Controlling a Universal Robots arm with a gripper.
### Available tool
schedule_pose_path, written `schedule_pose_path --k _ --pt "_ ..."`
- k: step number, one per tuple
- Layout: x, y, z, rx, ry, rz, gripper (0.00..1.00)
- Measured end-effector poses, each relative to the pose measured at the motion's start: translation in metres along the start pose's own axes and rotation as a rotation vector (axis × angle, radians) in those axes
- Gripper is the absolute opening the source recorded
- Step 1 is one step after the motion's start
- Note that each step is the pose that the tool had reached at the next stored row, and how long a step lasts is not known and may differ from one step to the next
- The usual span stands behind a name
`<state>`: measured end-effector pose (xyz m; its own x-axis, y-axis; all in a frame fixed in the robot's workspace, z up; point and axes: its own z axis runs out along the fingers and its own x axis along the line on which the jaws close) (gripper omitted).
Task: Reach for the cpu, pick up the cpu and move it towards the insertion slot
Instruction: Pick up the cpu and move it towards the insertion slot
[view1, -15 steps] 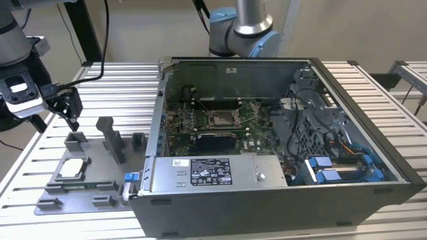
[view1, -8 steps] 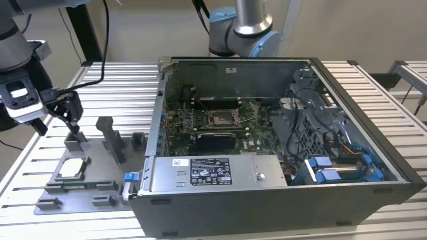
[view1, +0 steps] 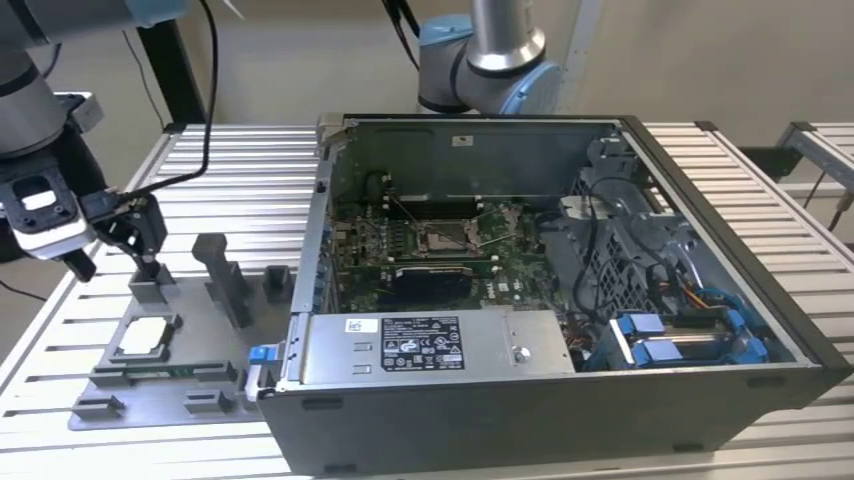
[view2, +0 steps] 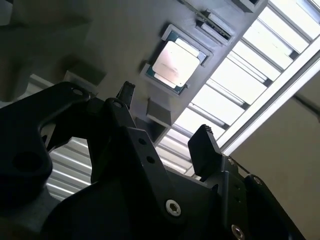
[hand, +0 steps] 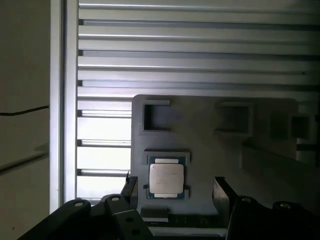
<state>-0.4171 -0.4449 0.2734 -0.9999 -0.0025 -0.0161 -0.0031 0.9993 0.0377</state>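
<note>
First wrist view: gripper (hand: 174, 190) hovers spread above the cpu (hand: 166, 180), which lies flat in its fixture (hand: 200, 130) recess. A square descent, jaws straddling opposite edges, would avoid tilting it.

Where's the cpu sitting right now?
The cpu lies in a pocket of the grey fixture plate at the exterior view's left, beside the computer case, with the open gripper hovering above it.
</note>
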Motion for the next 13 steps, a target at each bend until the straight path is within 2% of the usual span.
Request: schedule_pose_path --k 5,13 --pt "0.0001 -0.0040 0.0042 -0.0001 -0.0002 0.000 1.00" --pt "0.0001 -0.0049 0.0079 -0.0001 -0.0001 0.000 1.00"
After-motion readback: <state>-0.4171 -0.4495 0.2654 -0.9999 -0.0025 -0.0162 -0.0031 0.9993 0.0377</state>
